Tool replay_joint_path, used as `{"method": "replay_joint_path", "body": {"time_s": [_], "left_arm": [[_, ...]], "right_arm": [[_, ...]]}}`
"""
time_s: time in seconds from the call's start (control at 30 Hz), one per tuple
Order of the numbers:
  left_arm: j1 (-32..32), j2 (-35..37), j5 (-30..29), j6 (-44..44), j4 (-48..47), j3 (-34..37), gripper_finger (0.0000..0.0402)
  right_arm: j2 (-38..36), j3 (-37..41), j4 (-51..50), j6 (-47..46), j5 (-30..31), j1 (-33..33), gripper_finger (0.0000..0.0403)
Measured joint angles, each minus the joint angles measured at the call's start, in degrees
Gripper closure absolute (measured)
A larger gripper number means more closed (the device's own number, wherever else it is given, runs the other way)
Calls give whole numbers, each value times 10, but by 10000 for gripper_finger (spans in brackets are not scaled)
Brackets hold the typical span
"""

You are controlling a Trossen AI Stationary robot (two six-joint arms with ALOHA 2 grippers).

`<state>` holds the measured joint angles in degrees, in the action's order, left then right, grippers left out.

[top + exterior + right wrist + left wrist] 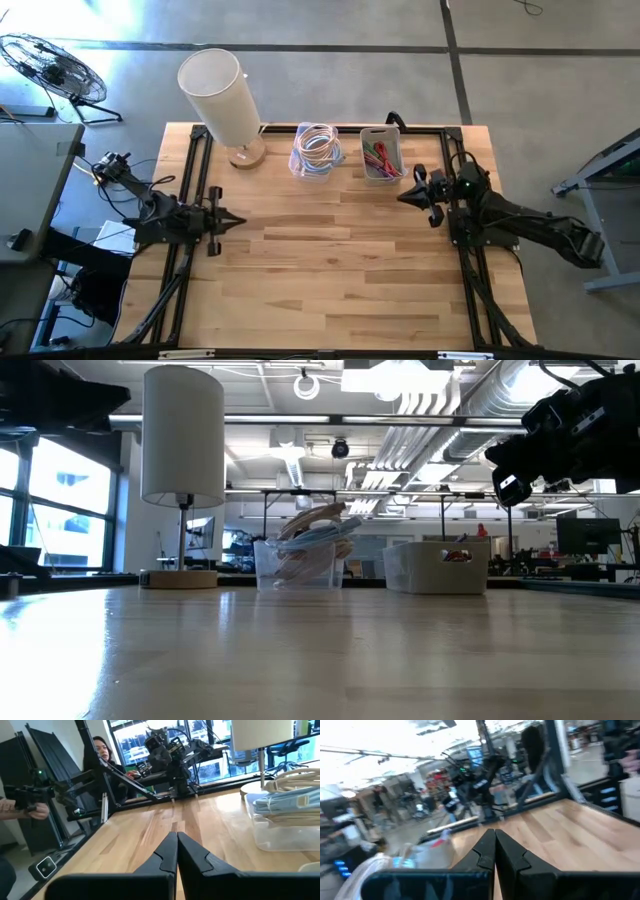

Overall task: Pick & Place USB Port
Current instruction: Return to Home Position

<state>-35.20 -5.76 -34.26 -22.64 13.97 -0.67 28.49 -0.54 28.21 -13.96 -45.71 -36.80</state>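
Left gripper (238, 221) sits centre-left, fingers pressed together, empty. Upper centre, the clear bin (318, 176) holds the coiled pale cables (317, 148). Just right of it, the gray bin (381, 179) holds the red cables (380, 157). Right gripper (402, 197), centre-right, is closed on nothing. Sorting looks done; homing is in hand, and the next move is likely to tuck both arms back.
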Motion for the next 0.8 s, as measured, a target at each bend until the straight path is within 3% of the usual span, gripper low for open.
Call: {"method": "replay_joint_path", "body": {"time_s": [0.1, 0.17, 0.57, 0.7, 0.8], "left_arm": [[20, 0, -9, -14, 12, 0, 401], [54, 0, 21, -9, 10, 0, 401], [350, -4, 366, 78, -30, 0, 401], [402, -4, 376, 95, -44, 0, 401], [422, -4, 354, 98, -48, 0, 401]], "right_arm": [[0, 0, 0, -1, 1, 0, 403], [0, 0, 0, -5, 1, 0, 403], [0, 0, 4, -11, 3, 0, 403], [0, -3, 4, -6, 13, 0, 403], [0, -3, 3, 0, 54, 1, 403]]}}
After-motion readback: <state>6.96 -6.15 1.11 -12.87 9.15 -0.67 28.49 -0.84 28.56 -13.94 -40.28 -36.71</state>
